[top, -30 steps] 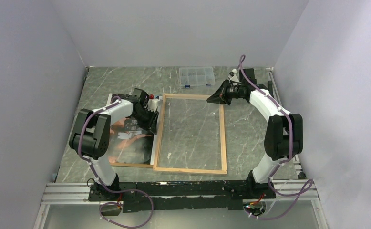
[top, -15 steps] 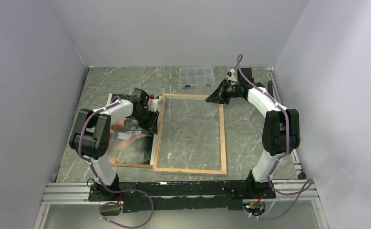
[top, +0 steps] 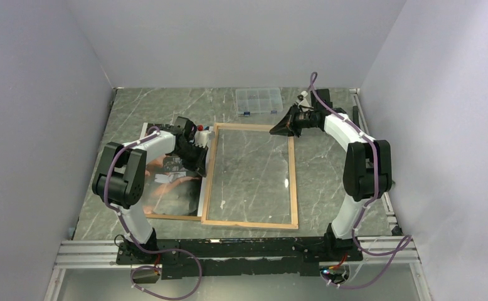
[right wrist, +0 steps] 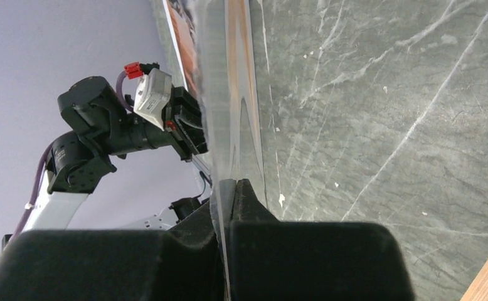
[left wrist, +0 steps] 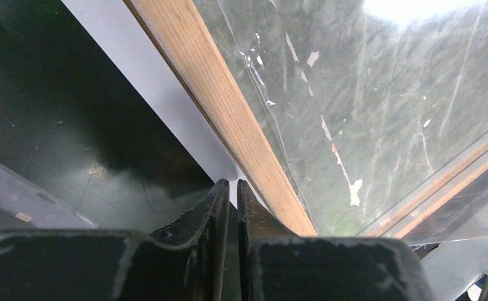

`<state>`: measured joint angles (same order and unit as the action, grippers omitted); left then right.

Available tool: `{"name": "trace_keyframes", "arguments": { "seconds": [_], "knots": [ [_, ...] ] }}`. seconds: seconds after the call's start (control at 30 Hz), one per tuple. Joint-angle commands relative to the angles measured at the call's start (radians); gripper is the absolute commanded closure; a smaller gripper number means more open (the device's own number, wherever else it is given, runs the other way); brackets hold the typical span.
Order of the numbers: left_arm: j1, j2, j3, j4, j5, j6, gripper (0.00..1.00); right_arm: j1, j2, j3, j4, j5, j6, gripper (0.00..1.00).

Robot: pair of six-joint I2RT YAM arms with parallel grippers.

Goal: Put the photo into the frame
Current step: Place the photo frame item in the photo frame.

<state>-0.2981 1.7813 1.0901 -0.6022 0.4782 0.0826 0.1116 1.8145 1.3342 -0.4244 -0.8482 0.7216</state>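
Wood-edged rectangular frame (top: 208, 179) beside thin dark photo (top: 174, 187)

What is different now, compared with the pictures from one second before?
The right arm swung its elbow inward and the right gripper, shut on the clear pane, crept slightly left. The left gripper, the photo and the frame stayed put.

Clear compartment box (top: 258, 100) on marble table (top: 324, 177)

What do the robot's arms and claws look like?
Both the left arm and right arm have white links between black joints, with purple cables looping alongside. The left claw and right claw each have two flat black fingers; the left's edges look scuffed.
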Motion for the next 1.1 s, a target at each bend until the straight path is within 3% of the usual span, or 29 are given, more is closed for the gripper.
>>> {"name": "trace_keyframes", "arguments": {
  "seconds": [0.0, 1.07],
  "knots": [
    [-0.004, 0.003, 0.014, 0.017, 0.029, -0.004, 0.84, 0.002, 0.019, 0.046, 0.01, -0.023, -0.015, 1.0],
    [-0.024, -0.034, -0.018, 0.043, -0.011, -0.005, 0.87, -0.015, 0.021, -0.05, -0.038, 0.019, -0.072, 1.0]
  ]
}}
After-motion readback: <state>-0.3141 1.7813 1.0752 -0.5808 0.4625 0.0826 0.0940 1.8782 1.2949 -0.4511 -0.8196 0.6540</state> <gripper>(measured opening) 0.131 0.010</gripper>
